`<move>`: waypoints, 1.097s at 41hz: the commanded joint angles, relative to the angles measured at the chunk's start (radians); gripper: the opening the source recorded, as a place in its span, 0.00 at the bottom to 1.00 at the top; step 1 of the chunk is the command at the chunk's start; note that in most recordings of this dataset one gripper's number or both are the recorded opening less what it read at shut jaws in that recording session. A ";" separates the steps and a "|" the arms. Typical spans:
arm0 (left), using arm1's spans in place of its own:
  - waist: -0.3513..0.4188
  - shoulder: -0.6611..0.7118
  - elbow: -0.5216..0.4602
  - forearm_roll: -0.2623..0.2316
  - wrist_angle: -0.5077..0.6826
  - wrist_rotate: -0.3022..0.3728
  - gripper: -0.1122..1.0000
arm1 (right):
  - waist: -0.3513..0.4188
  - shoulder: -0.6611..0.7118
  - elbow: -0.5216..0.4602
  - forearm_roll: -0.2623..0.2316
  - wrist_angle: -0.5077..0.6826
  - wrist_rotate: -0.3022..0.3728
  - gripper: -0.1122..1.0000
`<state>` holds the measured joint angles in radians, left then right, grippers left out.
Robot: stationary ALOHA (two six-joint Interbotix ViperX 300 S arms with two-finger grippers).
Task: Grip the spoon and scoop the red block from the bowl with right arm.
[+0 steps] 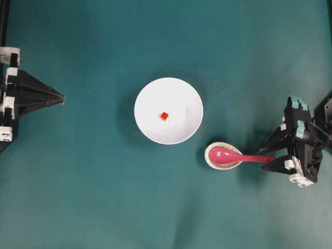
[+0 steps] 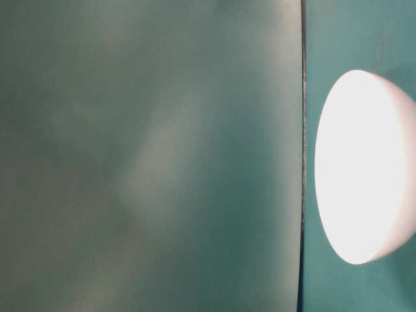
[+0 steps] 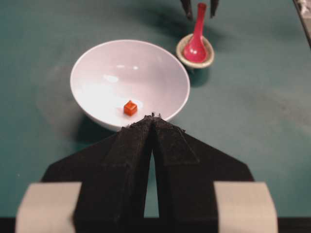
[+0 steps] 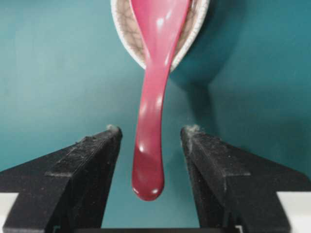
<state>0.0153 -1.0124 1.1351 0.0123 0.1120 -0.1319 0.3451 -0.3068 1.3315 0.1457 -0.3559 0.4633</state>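
Observation:
The pink spoon (image 1: pixel 236 155) rests with its scoop in a small speckled cream dish (image 1: pixel 223 156), handle pointing right. My right gripper (image 1: pixel 267 154) is open, its jaws on either side of the handle end without touching it; in the right wrist view the spoon (image 4: pixel 154 111) hangs between the two fingertips (image 4: pixel 112 133). The red block (image 1: pixel 164 116) lies near the middle of the white bowl (image 1: pixel 181 96). My left gripper (image 1: pixel 62 99) is shut and empty at the far left; in its view it (image 3: pixel 153 115) points at the bowl (image 3: pixel 97 63) and block (image 3: pixel 129 108).
The speckled dish stands just right of and below the bowl, a short way from its rim. The table-level view shows only the bowl's white side (image 2: pixel 364 166) and a blurred teal surface. The teal table (image 1: pixel 104 197) spreads all around.

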 commanded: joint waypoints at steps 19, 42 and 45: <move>0.002 0.008 -0.005 0.002 -0.002 -0.002 0.11 | -0.003 0.000 0.026 0.071 -0.140 -0.091 0.53; 0.002 0.008 -0.003 0.002 -0.002 -0.009 0.11 | 0.207 0.135 0.003 0.460 -0.341 -0.190 0.51; 0.002 0.008 -0.002 0.002 -0.002 -0.011 0.11 | 0.227 0.144 -0.003 0.505 -0.362 -0.235 0.51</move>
<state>0.0138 -1.0124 1.1413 0.0123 0.1135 -0.1411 0.5538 -0.1626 1.3484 0.6090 -0.6903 0.2531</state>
